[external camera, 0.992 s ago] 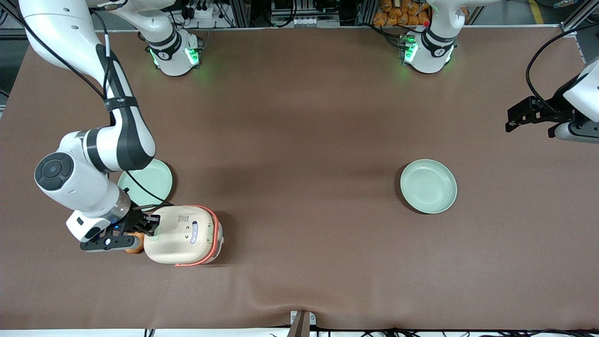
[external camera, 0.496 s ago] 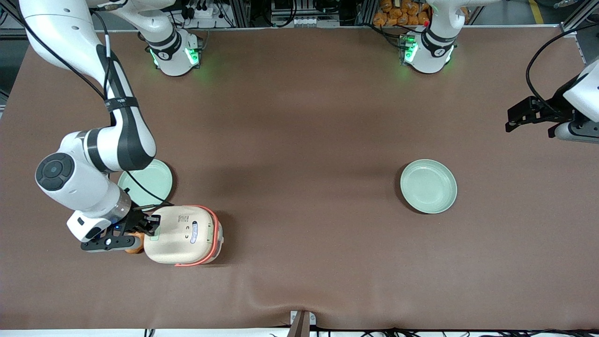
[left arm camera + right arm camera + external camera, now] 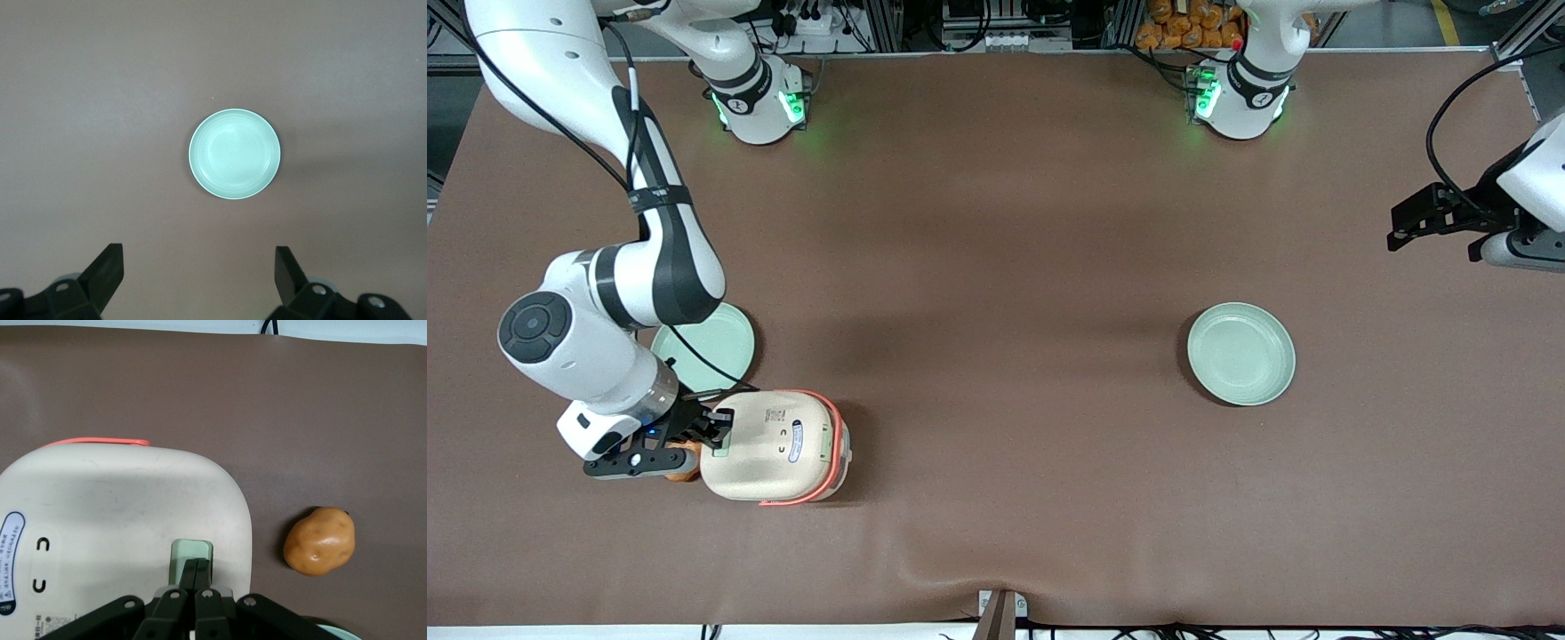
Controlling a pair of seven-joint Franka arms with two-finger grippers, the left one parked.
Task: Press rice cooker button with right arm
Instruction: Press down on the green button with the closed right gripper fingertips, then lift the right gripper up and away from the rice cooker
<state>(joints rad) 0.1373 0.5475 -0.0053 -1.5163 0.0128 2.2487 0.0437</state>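
The rice cooker (image 3: 774, 446) stands near the table's front edge toward the working arm's end, with a cream lid (image 3: 120, 520) and an orange-red handle band (image 3: 834, 444). Its pale green button (image 3: 191, 553) sits at the lid edge nearest the gripper. My right arm (image 3: 605, 293) reaches down beside the cooker. My gripper (image 3: 196, 565) is shut, fingertips together, over the button; contact is not clear. In the front view the gripper (image 3: 719, 428) is at the lid's edge.
An orange-brown potato (image 3: 319, 541) lies on the table beside the cooker, partly under the gripper body in the front view (image 3: 680, 469). One pale green plate (image 3: 707, 345) lies just farther from the camera than the cooker. Another plate (image 3: 1240, 353) lies toward the parked arm's end.
The right arm's elbow and wrist have shifted slightly; the shut gripper stays at the button end of the lid. The cooker has not moved.
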